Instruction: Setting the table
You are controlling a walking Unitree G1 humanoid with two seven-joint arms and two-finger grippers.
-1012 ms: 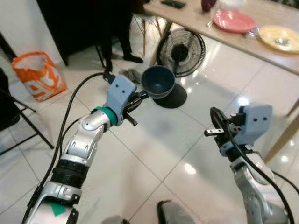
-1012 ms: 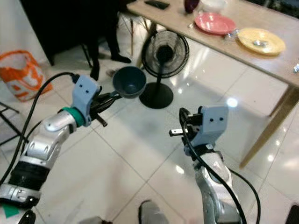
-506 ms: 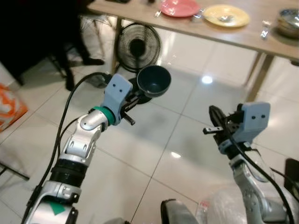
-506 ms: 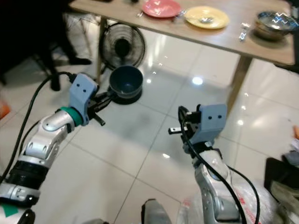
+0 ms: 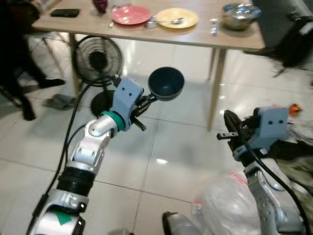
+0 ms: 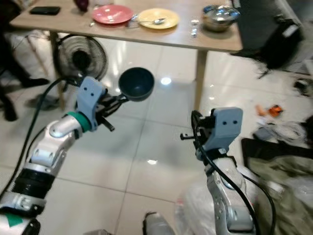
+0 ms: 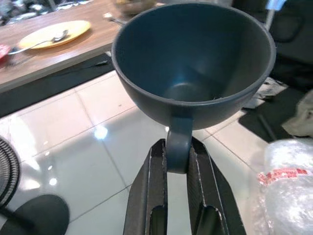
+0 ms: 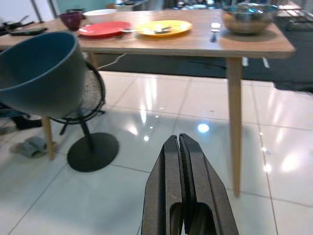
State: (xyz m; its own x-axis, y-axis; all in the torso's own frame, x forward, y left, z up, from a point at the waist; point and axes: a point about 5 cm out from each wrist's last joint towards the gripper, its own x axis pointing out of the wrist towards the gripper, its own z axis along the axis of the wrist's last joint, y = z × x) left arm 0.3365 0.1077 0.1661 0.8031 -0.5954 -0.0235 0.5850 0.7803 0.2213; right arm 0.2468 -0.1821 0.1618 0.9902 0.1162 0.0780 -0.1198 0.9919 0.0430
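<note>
Up front, the left gripper (image 7: pixel 177 161) jaws clench the empty blue bowl's (image 7: pixel 193 63) handle; right gripper (image 8: pixel 180 152) jaws pressed together.

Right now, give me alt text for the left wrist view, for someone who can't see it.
Two black fingers pinch the handle of a dark blue cup, held upright over glossy white floor tiles. Behind it stands a wooden table with a yellow plate holding a spoon.

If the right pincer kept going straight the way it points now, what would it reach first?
Probably the wooden table: the shut right pincer aims ahead over bare floor tiles, toward the space under the tabletop beside the near leg. Depth is unclear, so it might pass the leg and go on beneath the table.
</note>
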